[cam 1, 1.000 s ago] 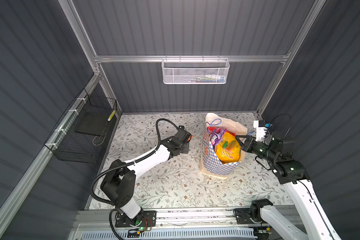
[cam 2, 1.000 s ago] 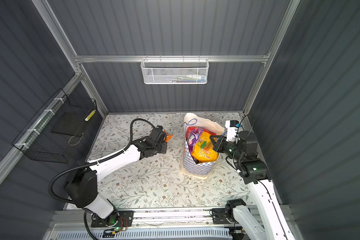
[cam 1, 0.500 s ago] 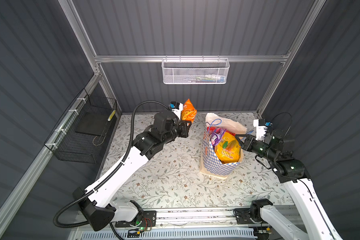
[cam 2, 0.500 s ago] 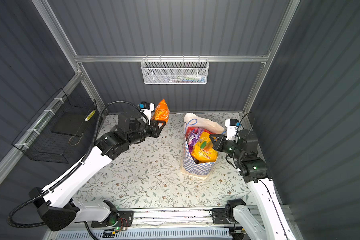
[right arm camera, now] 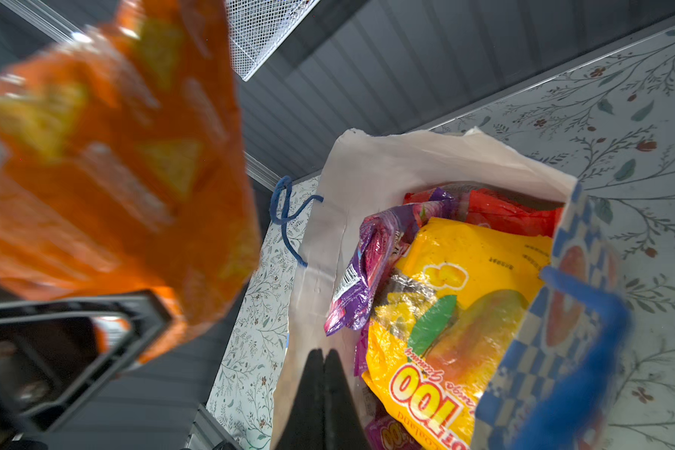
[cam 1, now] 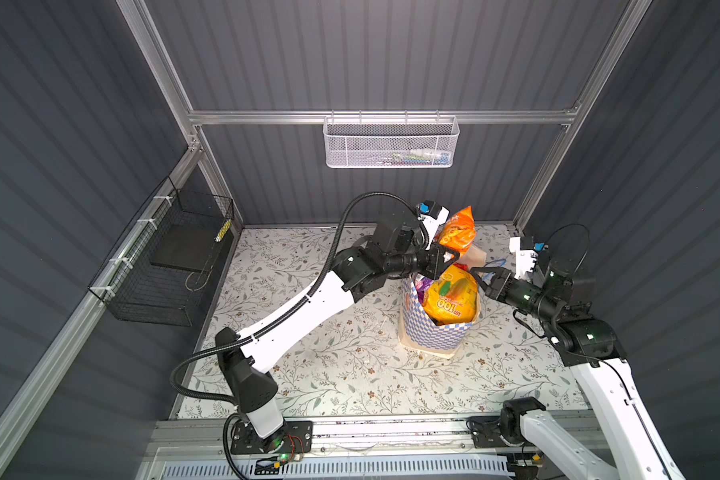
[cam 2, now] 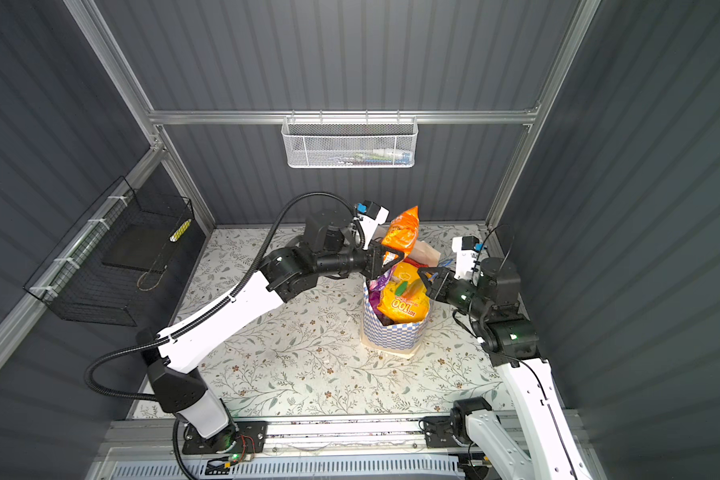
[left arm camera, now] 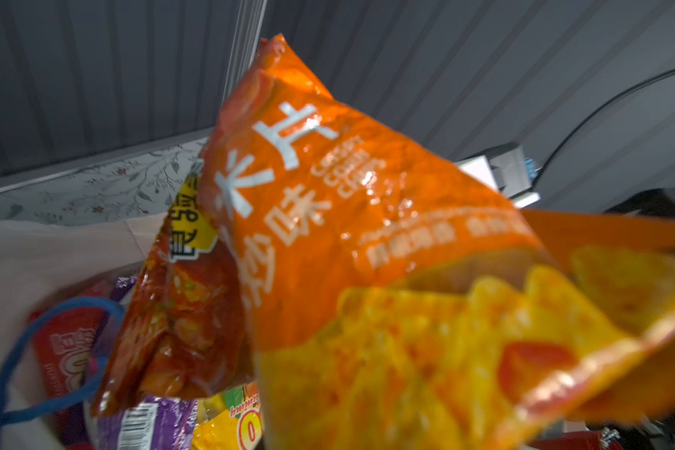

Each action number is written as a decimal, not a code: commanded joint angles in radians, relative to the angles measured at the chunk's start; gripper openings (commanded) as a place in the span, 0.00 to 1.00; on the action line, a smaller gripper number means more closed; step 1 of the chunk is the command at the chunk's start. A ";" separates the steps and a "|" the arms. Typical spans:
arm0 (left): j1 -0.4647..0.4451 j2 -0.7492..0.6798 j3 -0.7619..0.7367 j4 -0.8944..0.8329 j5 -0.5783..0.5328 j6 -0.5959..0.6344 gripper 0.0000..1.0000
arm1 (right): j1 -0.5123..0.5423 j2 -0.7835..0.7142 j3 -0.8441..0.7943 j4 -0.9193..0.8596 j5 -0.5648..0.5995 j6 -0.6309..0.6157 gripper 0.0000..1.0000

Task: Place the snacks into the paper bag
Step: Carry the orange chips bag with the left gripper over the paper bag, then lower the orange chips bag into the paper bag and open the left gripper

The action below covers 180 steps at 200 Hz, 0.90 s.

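Snacks are almost all packed, and the orange packet point(cam 1: 456, 230) is the one on the move. A second ago it lay low on the table point(cam 1: 329, 353), at our left gripper's fingertips and well apart from the paper bag point(cam 1: 433, 336). Half a second ago it was up in the air, short of the bag. Now the left gripper point(cam 1: 447, 257) has carried it across. The fingers are narrowly parted and pinch the packet's lower end, so its body stands up beyond the fingertips and the bag's open mouth lies right beneath them.

Under those fingers the bag already holds a yellow packet point(right arm camera: 456, 311), a purple packet point(right arm camera: 367, 265) and a red packet point(right arm camera: 503, 214). The yellow one rides high, near the rim.

Our right gripper point(right arm camera: 323, 362) has not shifted. Its fingers are pressed fully together at the near wall of the bag. We cannot tell whether any paper is caught between them.

We judge the carry is done and the release is what remains. With the bag this full, the packet may perch on the yellow one instead of sinking in, so we would lower it before letting go.
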 commanded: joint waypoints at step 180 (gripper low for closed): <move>-0.041 -0.032 -0.030 -0.225 -0.002 0.063 0.64 | 0.005 -0.021 0.092 0.033 -0.039 0.017 0.00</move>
